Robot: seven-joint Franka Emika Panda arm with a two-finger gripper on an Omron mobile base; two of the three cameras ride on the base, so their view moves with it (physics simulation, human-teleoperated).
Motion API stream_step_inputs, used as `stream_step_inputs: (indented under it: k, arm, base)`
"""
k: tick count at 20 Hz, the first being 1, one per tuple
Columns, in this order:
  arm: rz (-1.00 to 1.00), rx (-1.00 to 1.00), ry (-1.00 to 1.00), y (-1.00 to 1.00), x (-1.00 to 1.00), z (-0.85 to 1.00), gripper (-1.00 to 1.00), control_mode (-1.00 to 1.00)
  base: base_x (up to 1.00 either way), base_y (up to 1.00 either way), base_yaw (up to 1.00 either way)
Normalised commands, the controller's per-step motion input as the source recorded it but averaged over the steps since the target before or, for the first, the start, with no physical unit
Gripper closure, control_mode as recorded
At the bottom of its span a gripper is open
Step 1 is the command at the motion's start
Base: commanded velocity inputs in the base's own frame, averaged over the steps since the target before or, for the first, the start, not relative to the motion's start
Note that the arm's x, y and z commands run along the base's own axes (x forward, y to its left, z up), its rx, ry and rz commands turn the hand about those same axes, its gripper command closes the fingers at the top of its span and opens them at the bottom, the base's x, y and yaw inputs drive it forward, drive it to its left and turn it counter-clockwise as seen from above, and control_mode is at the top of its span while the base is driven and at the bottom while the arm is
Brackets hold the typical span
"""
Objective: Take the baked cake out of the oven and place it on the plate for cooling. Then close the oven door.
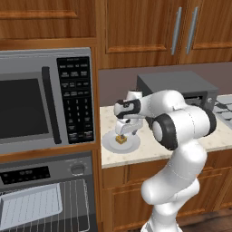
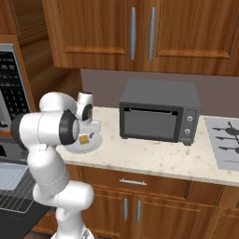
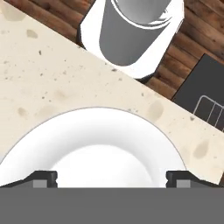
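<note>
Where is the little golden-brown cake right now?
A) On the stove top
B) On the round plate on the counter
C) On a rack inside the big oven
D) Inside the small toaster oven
B: the cake sits on the plate on the counter, under the open hand.

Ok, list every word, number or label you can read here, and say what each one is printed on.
None can be read.
Microwave keypad: rows of pale key labels, too small and blurred to read.
Oven display: faint marks on the black strip, unreadable.
Toaster oven: two knobs at the right of its front, no legible marking.
Plate, cake: no text.
</note>
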Motion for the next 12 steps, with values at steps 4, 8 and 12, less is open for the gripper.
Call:
stream_step_inputs:
  k: [4, 8, 12]
  arm:
    - [-0.01, 0.00, 0.00, -0.04, -0.59, 0.19, -1.00, -1.00]
    - [-0.02, 0.01, 0.00, 0.00, -0.65, 0.17, -1.00, -1.00]
    - [-0.01, 0.00, 0.00, -0.03, -0.61, 0.17, -1.00, -1.00]
  base:
    - [0.00, 0.00, 0.00]
    - [0.00, 0.00, 0.00]
    - [0.00, 0.00, 0.00]
